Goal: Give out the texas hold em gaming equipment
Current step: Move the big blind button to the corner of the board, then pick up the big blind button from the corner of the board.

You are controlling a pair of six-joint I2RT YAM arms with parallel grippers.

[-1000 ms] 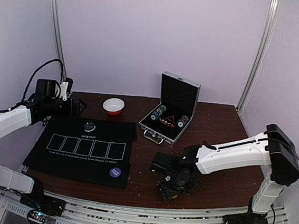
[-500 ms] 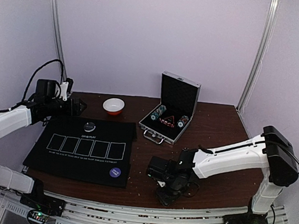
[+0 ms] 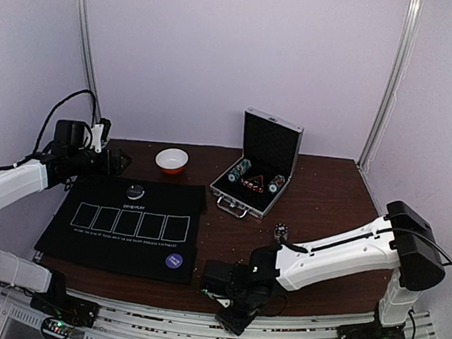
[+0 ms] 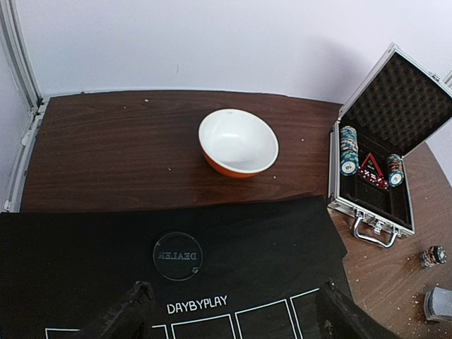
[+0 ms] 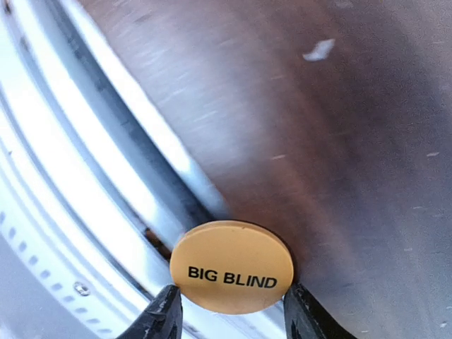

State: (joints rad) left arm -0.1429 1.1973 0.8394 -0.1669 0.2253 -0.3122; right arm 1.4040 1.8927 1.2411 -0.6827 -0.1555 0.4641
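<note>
On the bench [image 3: 336, 188] we see the black mat [image 3: 106, 246] spread flat on the left as the playing field, and the open metal case [image 3: 270, 146] at the back holding the striped chips [image 4: 347, 150] in its slots. The left tool [image 4: 233, 318] hangs over the mat's far edge, jaws wide and empty, parked clear, we judge, while the right tool [image 5: 233, 311] sits low at the bench's near edge, closed on the rim of the orange disc [image 5: 232, 266] marked BIG BLIND, ready for carrying. The purple disc [image 3: 173, 260] lies on the mat's near right corner, likely marking a seat
</note>
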